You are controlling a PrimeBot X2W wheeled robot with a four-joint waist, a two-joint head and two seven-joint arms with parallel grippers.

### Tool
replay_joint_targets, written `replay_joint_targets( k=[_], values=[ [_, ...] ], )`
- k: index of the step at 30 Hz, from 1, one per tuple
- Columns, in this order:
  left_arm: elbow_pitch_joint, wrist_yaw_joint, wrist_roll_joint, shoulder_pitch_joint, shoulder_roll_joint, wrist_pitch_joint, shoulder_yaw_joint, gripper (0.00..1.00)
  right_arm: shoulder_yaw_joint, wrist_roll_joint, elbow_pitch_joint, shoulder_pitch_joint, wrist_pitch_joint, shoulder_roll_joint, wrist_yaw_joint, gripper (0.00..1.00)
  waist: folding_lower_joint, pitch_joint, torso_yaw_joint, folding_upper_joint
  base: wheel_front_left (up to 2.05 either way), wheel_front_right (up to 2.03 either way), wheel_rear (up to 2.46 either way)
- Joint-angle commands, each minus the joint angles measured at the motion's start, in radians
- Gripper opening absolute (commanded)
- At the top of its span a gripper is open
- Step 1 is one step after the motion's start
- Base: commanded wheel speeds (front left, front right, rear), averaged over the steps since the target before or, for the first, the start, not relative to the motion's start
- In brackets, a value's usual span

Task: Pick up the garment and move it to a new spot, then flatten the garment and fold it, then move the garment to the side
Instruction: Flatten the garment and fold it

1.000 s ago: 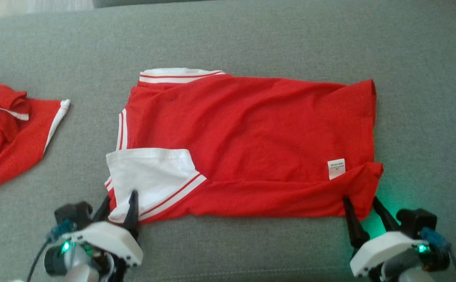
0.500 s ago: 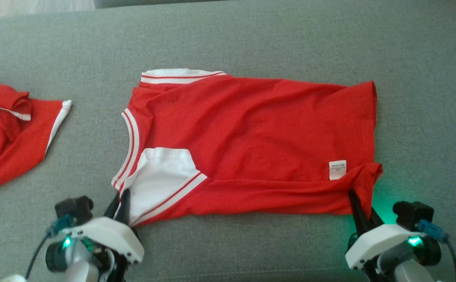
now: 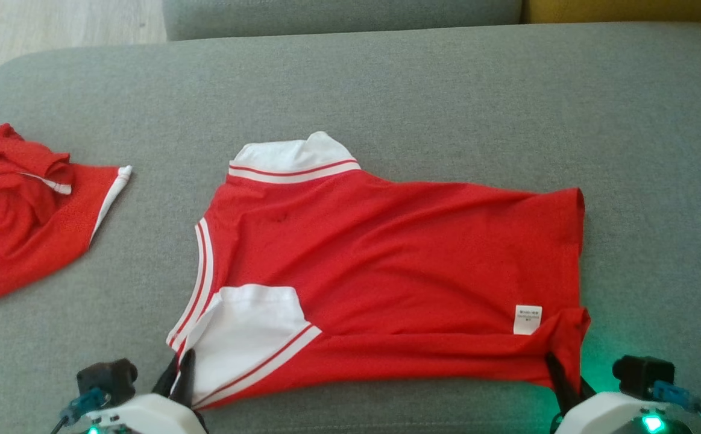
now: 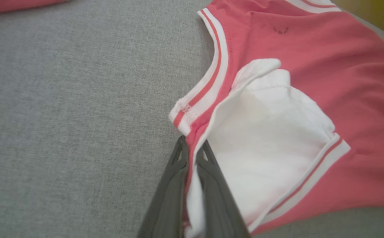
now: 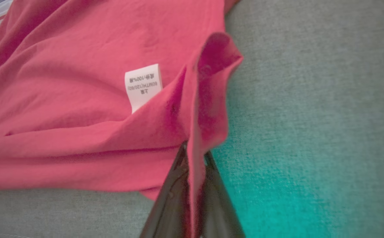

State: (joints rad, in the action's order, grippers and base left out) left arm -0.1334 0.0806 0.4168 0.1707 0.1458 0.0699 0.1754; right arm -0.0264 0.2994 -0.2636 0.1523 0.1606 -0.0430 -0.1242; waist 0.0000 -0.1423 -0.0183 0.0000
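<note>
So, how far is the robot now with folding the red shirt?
Not done yet: the red shirt lies spread fairly flat on the grey cushion. In hand: the left pincer is shut on its near edge by the white sleeve, the right pincer on the corner by the label. Left: the rest of the folding, then moving it aside.

A crumpled red shirt [image 3: 18, 211] with white trim lies at the left edge of the grey sofa seat [image 3: 446, 90] (a grey backrest cushion [image 3: 338, 15] runs behind). Pale wooden floor [image 3: 55, 27] shows beyond, and something yellow [image 3: 627, 9] at top right.
</note>
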Motion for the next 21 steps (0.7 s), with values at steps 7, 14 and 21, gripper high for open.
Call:
replay_joint_targets(
  k=[7, 14, 21],
  values=[
    [0.046, 0.035, -0.008, -0.05, -0.001, -0.058, -0.049, 1.0, -0.016, -0.021, 0.13, -0.017, -0.063, -0.007, -0.007, 1.0, 0.0, 0.006, 0.005, 0.0, 0.0, 0.0, 0.0],
    [0.135, 0.089, -0.104, -0.096, 0.012, -0.21, -0.057, 1.0, -0.053, -0.116, 0.356, -0.09, -0.188, -0.007, -0.007, 1.0, 0.0, 0.023, 0.014, 0.0, 0.0, 0.0, 0.0],
    [0.21, 0.113, -0.165, -0.105, 0.032, -0.202, -0.025, 1.0, -0.097, -0.136, 0.447, -0.091, -0.154, -0.01, -0.007, 1.0, 0.0, 0.033, 0.014, 0.0, 0.0, 0.0, 0.0]
  ],
)
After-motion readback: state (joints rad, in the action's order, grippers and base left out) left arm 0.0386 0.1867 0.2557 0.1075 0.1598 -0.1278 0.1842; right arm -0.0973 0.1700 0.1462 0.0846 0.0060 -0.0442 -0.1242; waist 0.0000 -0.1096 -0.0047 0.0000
